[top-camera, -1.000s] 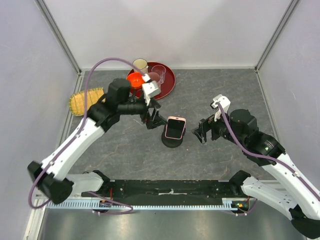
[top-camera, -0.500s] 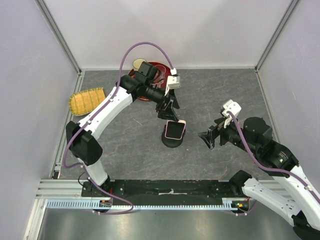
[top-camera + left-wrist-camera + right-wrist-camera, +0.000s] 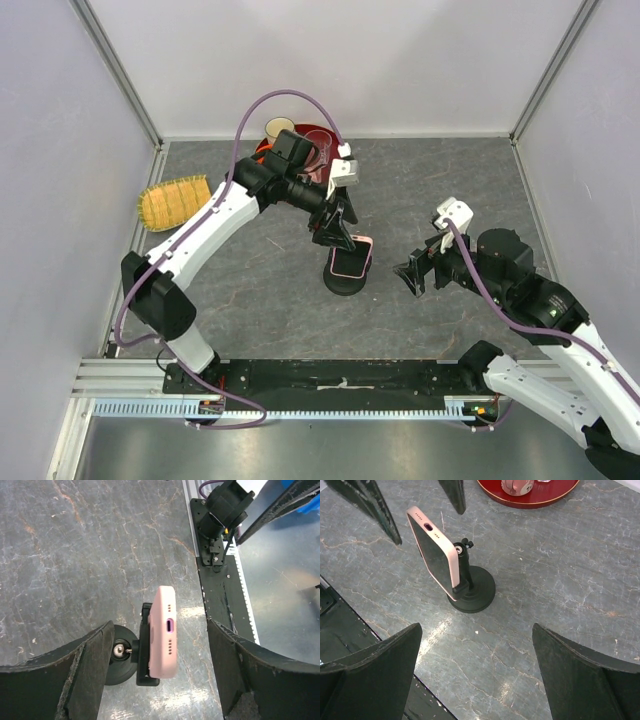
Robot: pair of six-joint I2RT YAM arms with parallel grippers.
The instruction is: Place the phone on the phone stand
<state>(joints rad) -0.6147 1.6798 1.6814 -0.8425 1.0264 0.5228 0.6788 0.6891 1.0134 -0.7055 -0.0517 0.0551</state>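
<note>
Standing on the phone stand [image 3: 479,594], the phone [image 3: 434,555]; left gripper [image 3: 335,234] spread above.

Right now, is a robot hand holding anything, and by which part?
Nothing is held. The left gripper straddles the slim pink-cased, black-screened phone without touching it; the right gripper is open, empty.

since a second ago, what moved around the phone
The left gripper swung from left of the phone round to its far top edge, open, not touching it. The right gripper edged back a little, open. The phone stayed on the stand; nothing grabbed or released.
</note>
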